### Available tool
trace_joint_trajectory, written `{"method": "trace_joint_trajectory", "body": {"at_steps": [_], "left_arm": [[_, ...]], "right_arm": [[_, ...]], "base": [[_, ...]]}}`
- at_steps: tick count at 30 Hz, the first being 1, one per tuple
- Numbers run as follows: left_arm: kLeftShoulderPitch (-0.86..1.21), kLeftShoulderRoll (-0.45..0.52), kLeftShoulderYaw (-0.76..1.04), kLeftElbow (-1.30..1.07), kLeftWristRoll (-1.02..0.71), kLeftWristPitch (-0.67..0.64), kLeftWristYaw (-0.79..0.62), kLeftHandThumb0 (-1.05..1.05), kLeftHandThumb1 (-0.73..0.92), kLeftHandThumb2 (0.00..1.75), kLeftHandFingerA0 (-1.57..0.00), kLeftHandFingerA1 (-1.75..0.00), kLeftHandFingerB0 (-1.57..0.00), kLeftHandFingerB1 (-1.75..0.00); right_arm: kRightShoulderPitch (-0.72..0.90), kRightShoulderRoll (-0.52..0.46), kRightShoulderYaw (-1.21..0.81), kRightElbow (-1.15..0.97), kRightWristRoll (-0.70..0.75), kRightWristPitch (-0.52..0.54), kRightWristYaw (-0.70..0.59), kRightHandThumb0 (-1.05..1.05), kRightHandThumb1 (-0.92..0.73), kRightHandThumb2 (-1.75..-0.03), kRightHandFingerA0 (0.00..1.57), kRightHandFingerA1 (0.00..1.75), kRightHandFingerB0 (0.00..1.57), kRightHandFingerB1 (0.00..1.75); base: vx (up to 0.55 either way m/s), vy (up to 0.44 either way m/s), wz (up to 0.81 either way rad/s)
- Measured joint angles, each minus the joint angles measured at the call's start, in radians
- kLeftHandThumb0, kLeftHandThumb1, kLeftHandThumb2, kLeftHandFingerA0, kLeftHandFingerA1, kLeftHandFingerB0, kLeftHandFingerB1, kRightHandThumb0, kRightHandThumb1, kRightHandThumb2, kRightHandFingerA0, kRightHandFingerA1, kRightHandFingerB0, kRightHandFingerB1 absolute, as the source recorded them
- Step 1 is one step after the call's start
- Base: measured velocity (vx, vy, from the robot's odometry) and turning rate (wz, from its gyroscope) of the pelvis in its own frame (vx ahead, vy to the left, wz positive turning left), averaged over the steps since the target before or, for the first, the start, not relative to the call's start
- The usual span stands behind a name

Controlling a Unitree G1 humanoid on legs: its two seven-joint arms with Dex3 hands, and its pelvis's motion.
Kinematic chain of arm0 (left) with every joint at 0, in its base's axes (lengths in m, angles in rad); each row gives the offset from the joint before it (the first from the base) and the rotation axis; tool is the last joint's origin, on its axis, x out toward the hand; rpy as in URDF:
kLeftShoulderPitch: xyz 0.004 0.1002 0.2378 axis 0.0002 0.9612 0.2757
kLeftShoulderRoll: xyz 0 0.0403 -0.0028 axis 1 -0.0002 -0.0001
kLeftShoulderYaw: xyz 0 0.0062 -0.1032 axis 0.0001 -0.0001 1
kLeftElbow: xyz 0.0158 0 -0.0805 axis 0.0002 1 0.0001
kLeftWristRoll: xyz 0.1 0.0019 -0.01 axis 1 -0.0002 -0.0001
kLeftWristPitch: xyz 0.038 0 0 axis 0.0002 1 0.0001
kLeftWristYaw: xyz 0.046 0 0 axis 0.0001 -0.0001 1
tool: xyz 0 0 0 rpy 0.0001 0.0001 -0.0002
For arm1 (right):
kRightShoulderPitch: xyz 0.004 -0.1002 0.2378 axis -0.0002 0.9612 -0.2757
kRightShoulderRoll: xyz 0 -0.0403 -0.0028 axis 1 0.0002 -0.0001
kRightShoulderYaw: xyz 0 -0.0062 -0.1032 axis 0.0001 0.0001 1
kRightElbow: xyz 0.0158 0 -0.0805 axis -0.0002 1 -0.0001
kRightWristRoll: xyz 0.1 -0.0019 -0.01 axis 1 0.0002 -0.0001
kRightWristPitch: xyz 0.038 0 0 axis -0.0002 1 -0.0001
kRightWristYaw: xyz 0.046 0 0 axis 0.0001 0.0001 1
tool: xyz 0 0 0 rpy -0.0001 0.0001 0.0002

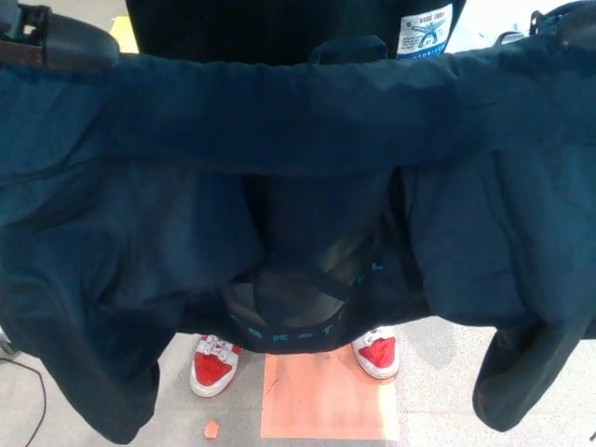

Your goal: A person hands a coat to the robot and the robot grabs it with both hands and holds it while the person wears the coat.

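Across the whole near field: coat (pixel 307 140) held stretched left to right, lining facing up, sleeves hanging toward floor (pixel 438 372).

At far left, left hand (pixel 60 42) at coat's top edge, fingers gripping it; right hand (pixel 570 26) barely visible at far right edge, finger state impossible to tell. Beyond the coat, person (pixel 279 28) standing close, red-and-white shoes (pixel 216 363) on either side of orange floor square (pixel 328 396). For good execution: keep both hands steady, collar edge level and taut, armholes open toward person, no sagging. Hidden: person's arms, sleeve openings, most of right hand. White label (pixel 424 28) text unreadable.
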Motion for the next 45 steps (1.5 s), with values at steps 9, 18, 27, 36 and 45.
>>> {"method": "trace_joint_trajectory", "body": {"at_steps": [9, 18, 27, 36, 45], "left_arm": [[-0.044, -0.003, -0.068, 0.029, -0.004, 0.045, -0.106, -0.87, 0.51, 0.86, -0.07, -0.33, -0.1, -0.22], [-0.046, -0.003, -0.117, 0.046, -0.015, 0.095, -0.209, -0.85, 0.5, 0.85, -0.11, -0.41, -0.07, -0.25], [-0.046, -0.02, -0.187, 0.074, -0.018, 0.152, -0.325, -0.82, 0.49, 0.91, -0.04, -0.4, -0.06, -0.24], [-0.059, -0.076, -0.266, 0.123, -0.015, 0.211, -0.44, -0.96, 0.55, 0.88, -0.25, -0.42, -0.07, -0.16], [-0.091, -0.139, -0.337, 0.194, 0.008, 0.266, -0.551, -0.97, 0.51, 0.73, -0.66, -0.62, -0.13, -0.3]], "right_arm": [[-0.064, 0.0, 0.127, 0.071, -0.018, 0.049, 0.165, -0.85, -0.52, -0.9, 0.35, 0.59, 0.02, 0.16], [-0.101, -0.001, 0.221, 0.113, -0.021, 0.107, 0.326, -0.89, -0.55, -0.91, 0.26, 0.54, 0.03, 0.13], [-0.137, -0.002, 0.311, 0.161, -0.038, 0.152, 0.484, -0.86, -0.51, -0.89, 0.51, 0.69, 0.05, 0.17], [-0.17, -0.002, 0.384, 0.183, -0.067, 0.168, 0.617, -1.0, -0.61, -0.92, 0.49, 0.68, 0.1, 0.16], [-0.158, -0.002, 0.396, 0.205, -0.09, 0.179, 0.712, -0.84, -0.7, -0.61, 0.65, 0.74, 0.25, 0.33]], "base": [[0.0, 0.0, 0.0], [0.0, 0.0, 0.0], [0.0, 0.0, 0.0], [0.0, 0.0, 0.0], [0.0, 0.0, 0.0]]}}
